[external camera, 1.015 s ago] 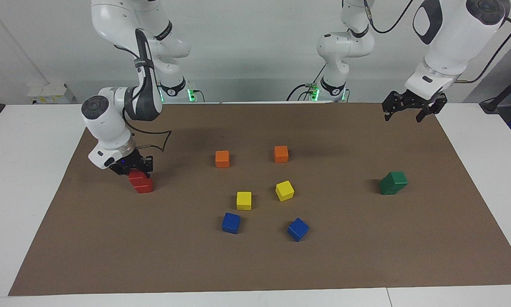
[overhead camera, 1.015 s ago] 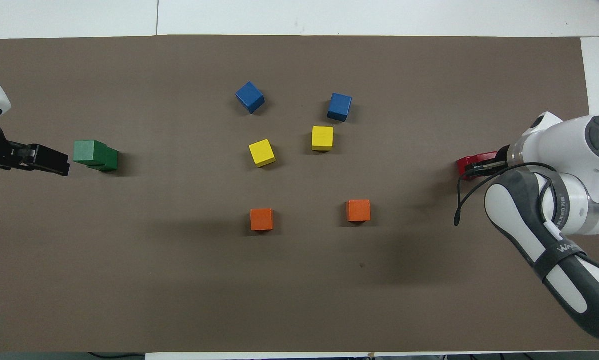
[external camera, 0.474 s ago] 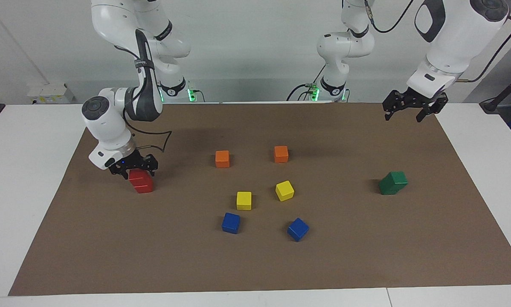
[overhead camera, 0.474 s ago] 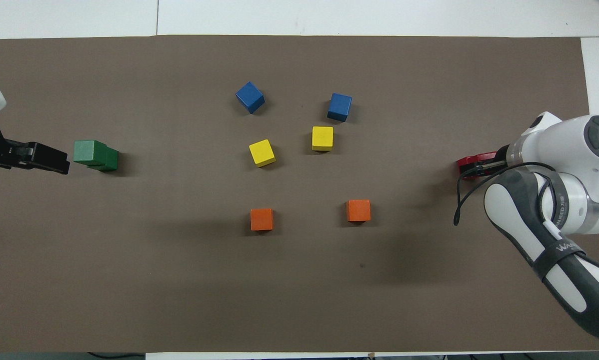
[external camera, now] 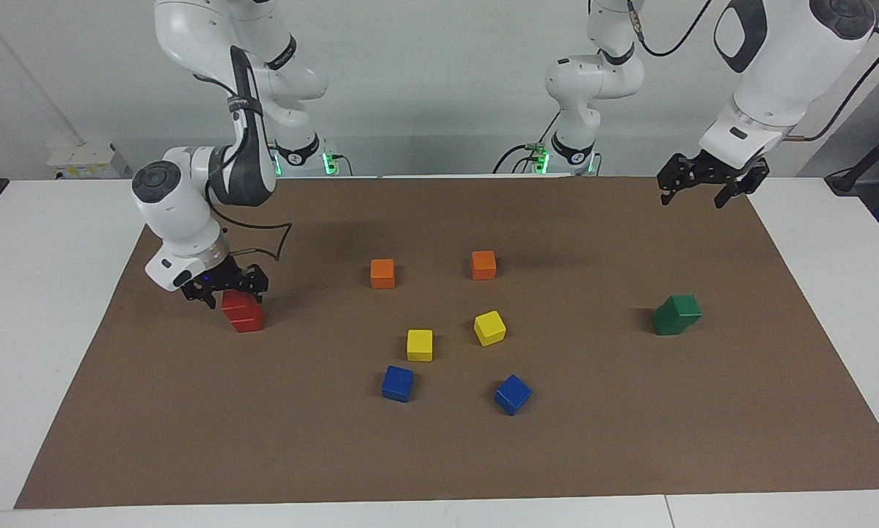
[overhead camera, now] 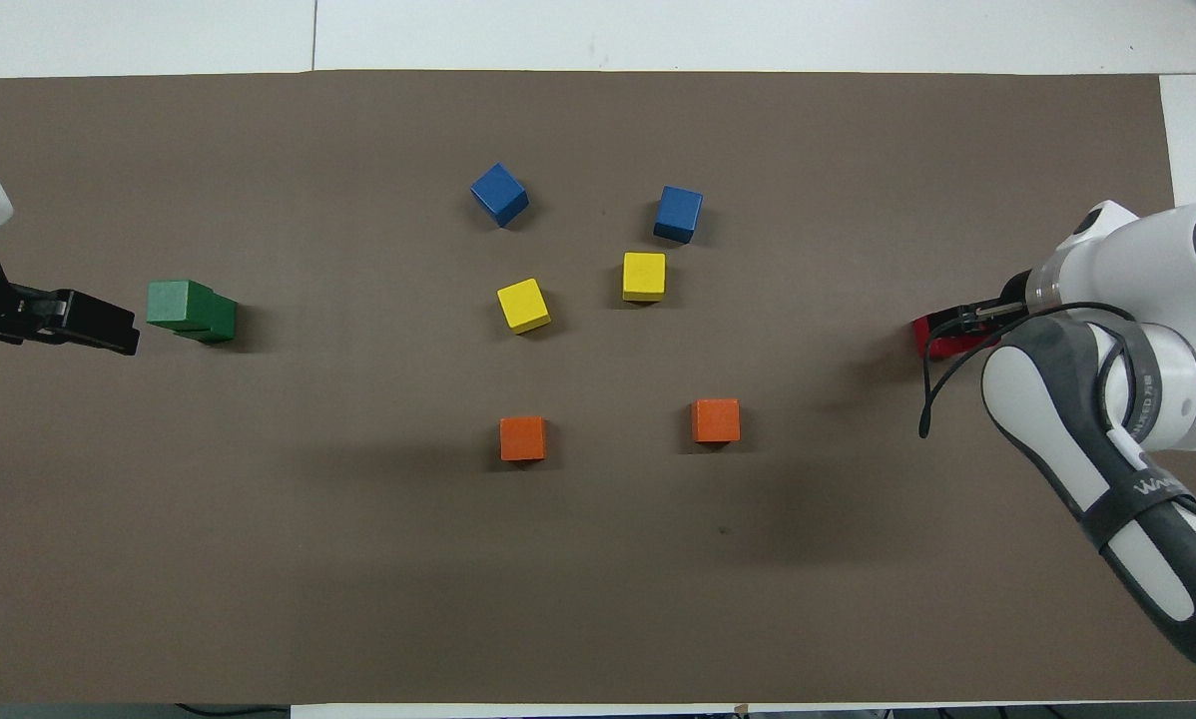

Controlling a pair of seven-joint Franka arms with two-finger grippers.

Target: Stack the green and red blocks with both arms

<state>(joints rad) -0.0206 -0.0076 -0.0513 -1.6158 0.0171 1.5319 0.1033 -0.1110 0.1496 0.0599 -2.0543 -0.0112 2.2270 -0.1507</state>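
Observation:
Two red blocks (external camera: pixel 243 312) stand stacked toward the right arm's end of the brown mat; in the overhead view only an edge of the red stack (overhead camera: pixel 935 337) shows beside the arm. My right gripper (external camera: pixel 224 292) is open, just over the upper red block, fingers on either side of its top. Two green blocks (external camera: pixel 675 314) stand stacked toward the left arm's end, the upper one shifted off-centre; the green stack also shows in the overhead view (overhead camera: pixel 191 311). My left gripper (external camera: pixel 706 186) is open and empty, raised over the mat's corner; in the overhead view it (overhead camera: pixel 107 329) lies beside the green stack.
Two orange cubes (external camera: pixel 382 273) (external camera: pixel 483 265), two yellow cubes (external camera: pixel 420 345) (external camera: pixel 489 328) and two blue cubes (external camera: pixel 397 383) (external camera: pixel 512 394) lie spread over the middle of the brown mat (external camera: pixel 439 455). White table surrounds the mat.
My right gripper has opened off the upper red block and lifted slightly, drifting toward the right arm's end. The red stack stays put. My left gripper has stayed put.

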